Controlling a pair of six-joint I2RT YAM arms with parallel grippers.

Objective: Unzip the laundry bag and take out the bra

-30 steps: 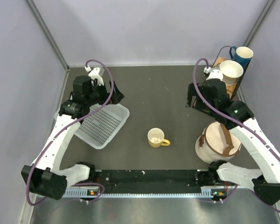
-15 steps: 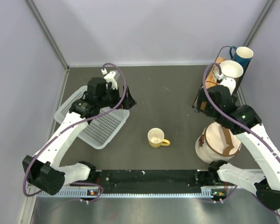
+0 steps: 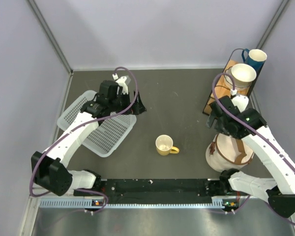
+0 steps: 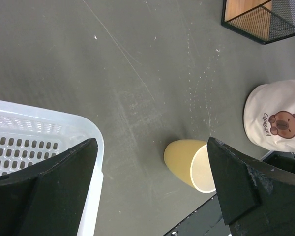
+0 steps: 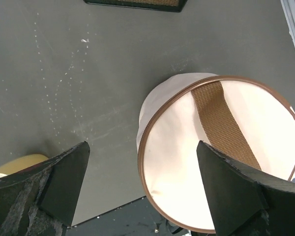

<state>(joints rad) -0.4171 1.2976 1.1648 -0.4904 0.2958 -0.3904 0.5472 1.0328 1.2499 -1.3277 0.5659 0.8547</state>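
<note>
**Step 1: approach, zip not yet opened**

Closed laundry bag [image 5: 221, 157] stands on the counter [image 5: 88, 73], near right, strap face up. Above it the right fingers [image 5: 226, 187] are spread and empty, with the bag's left rim between them. Well apart, the left fingers [image 4: 54, 182] are spread and empty. No bra visible. Next: find and pinch the zip pull, currently unseen.

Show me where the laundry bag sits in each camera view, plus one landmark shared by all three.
Top external: the laundry bag sits at lower right, near the table's front edge.
Left wrist: the laundry bag is at the right edge, with its bear print showing.
Right wrist: the laundry bag is at centre right, its round top and brown strap facing the camera.
Shared landmark: the yellow mug, left of the bag in every view.
</note>
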